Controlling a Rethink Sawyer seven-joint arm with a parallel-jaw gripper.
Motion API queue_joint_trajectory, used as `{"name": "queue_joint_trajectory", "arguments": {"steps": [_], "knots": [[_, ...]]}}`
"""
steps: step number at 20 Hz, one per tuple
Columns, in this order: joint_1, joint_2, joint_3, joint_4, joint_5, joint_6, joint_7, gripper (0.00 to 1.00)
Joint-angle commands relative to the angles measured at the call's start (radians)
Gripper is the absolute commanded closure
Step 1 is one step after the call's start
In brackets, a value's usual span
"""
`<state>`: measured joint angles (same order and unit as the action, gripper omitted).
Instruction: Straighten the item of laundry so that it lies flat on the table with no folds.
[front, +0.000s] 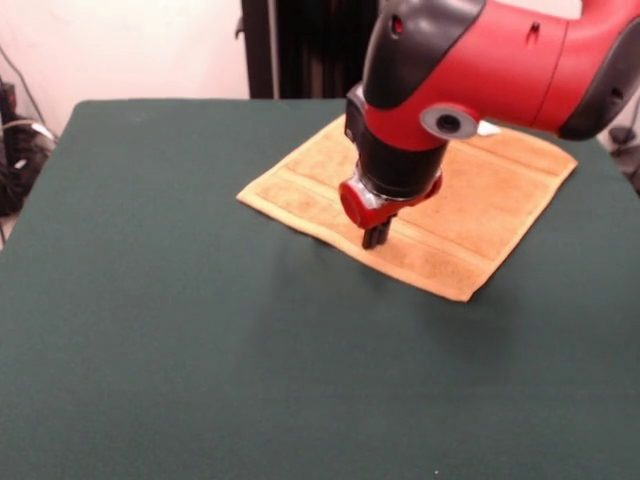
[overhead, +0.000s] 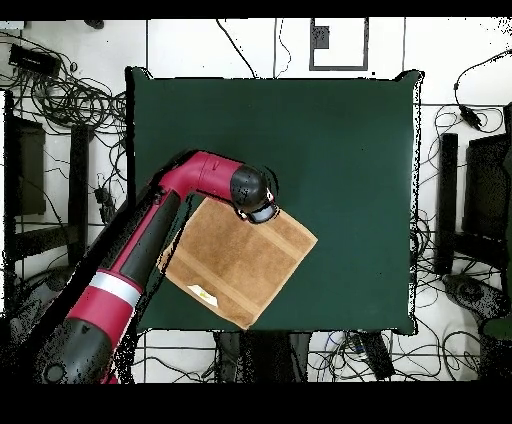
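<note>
Here, the towel (front: 470, 200) lies spread nearly flat on the green table (front: 150, 330), right of centre in the front view; the gripper (front: 375, 236), fingers together, hangs over its near edge and could drag up a fresh fold.

The towel (front: 470, 200) lies on the table (front: 180, 330) with the gripper (front: 375, 236) apparently over its edge.

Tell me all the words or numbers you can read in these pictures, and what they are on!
None can be read.
The towel has a small white label, too small to read.
The red and black arm shows no words or numbers.
The green table has no writing.
</note>
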<state>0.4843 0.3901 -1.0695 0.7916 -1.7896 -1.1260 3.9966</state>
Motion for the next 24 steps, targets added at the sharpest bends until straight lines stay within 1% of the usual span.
{"name": "queue_joint_trajectory", "arguments": {"steps": [1,3,4,7,8,11,13,15,16,17,18,19,22,23,24], "knots": [[-0.047,0.136,0.064,-0.131,0.071,0.115,0.299,1.0],[-0.05,0.133,0.07,-0.129,0.086,0.131,0.274,1.0],[-0.055,0.123,0.085,-0.122,0.109,0.164,0.237,1.0],[-0.069,0.086,0.14,-0.088,0.177,0.261,0.102,1.0],[-0.078,0.066,0.168,-0.074,0.213,0.307,0.036,1.0],[-0.086,0.042,0.19,-0.056,0.256,0.325,-0.019,1.0],[-0.095,0.035,0.209,-0.051,0.296,0.355,-0.084,1.0],[-0.119,0.031,0.244,-0.06,0.355,0.41,-0.179,1.0],[-0.146,0.003,0.298,-0.055,0.416,0.449,-0.297,1.0],[-0.156,-0.004,0.315,-0.055,0.442,0.462,-0.342,1.0],[-0.173,-0.016,0.344,-0.057,0.482,0.487,-0.413,1.0],[-0.177,-0.016,0.347,-0.06,0.496,0.496,-0.431,1.0],[-0.176,-0.009,0.336,-0.063,0.515,0.505,-0.436,1.0],[-0.168,0.01,0.312,-0.082,0.503,0.515,-0.389,1.0],[-0.168,0.012,0.309,-0.083,0.507,0.518,-0.389,1.0]]}}
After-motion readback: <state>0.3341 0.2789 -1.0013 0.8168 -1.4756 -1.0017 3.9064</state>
